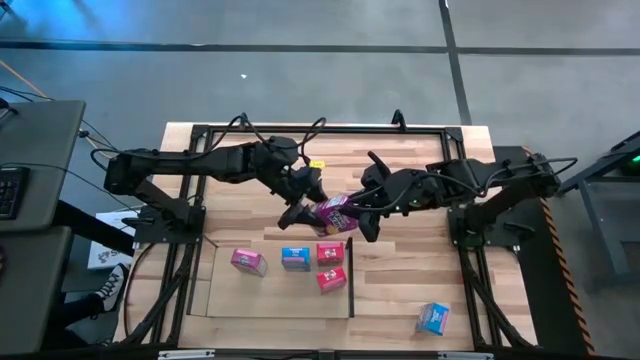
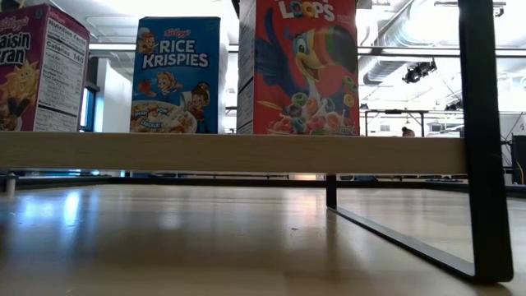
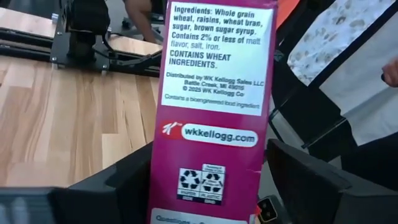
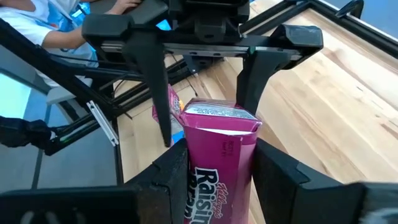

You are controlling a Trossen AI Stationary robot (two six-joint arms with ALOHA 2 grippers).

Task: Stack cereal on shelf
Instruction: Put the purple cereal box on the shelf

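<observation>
A magenta cereal box (image 1: 335, 213) hangs above the table's middle, between both grippers. My right gripper (image 4: 217, 180) is shut on it. My left gripper (image 3: 208, 180) is open, one finger on either side of the box's other end (image 4: 217, 113); whether they touch it I cannot tell. The shelf (image 1: 225, 295), a light wood panel with dark side walls, lies near the front edge. Four small boxes stand on it: pink (image 1: 248, 261), blue (image 1: 295, 258) and two red ones (image 1: 330, 252) (image 1: 331, 279). The low view shows their printed fronts above the shelf's board (image 2: 230, 153). My right gripper pinches the magenta box between its two fingers, on the two sides flanking the panel with the name (image 4: 194, 171), at the end nearer to it. The fingers come from the table's right, slanting down. The box is lifted clear and tilted, its free end toward my left gripper.
A light blue box (image 1: 432, 318) lies on the striped tabletop at the front right, outside the shelf. The shelf's dark upright wall (image 2: 485, 140) stands close to the low camera. A person in patterned clothing (image 3: 348, 50) is beyond the table.
</observation>
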